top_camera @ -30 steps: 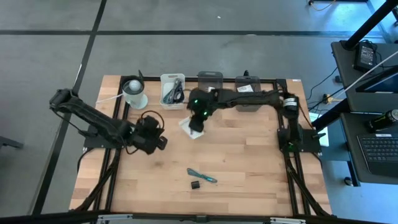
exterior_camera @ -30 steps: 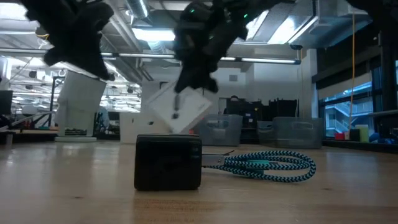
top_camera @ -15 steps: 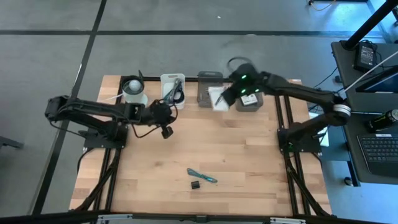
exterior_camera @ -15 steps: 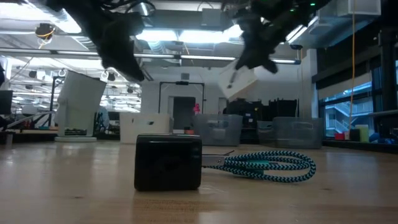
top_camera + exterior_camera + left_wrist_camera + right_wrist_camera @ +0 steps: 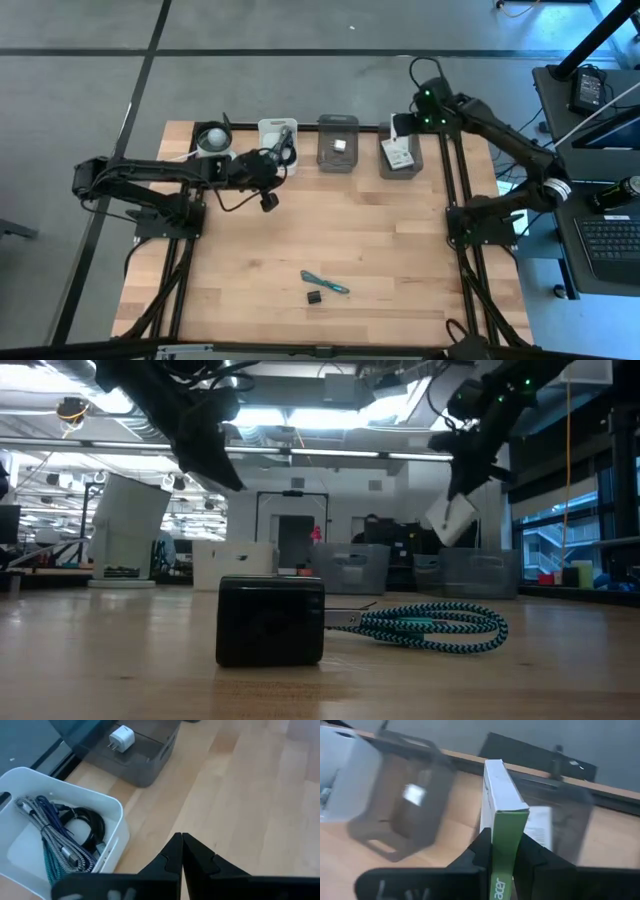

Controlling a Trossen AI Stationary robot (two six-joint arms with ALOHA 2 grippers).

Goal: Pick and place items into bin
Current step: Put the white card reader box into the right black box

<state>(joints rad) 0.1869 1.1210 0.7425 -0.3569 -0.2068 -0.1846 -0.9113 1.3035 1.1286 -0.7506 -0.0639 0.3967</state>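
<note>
The right gripper (image 5: 405, 125) hangs over the back edge of the table with its fingers clamped on a white box (image 5: 501, 805) that has a green end panel; in the right wrist view the box stands on edge between the two fingers, and in the low view it shows as a pale tilted block (image 5: 450, 520) hanging below the arm. Directly beneath and just ahead of this gripper sits a grey bin (image 5: 401, 157) that already holds white printed cards (image 5: 400, 155). Beside that bin, farther from the right gripper, is a second grey bin (image 5: 337, 145) with a white charger cube (image 5: 121, 739) lying inside it. The left gripper (image 5: 268, 198) hovers above the wood just in front of a white bin (image 5: 114, 814), its fingers pressed together with nothing between them, as the left wrist view shows. That white bin, just beside the left gripper, holds coiled cables (image 5: 60, 840), black and braided. Beside it, on the side away from the right gripper, stands a white cylindrical object (image 5: 214, 148). Well apart from both grippers, toward the front of the table (image 5: 400, 260), lie a teal braided cable (image 5: 435, 627) and, just beside it, a small black block (image 5: 271, 620), both resting flat on the wood.
</note>
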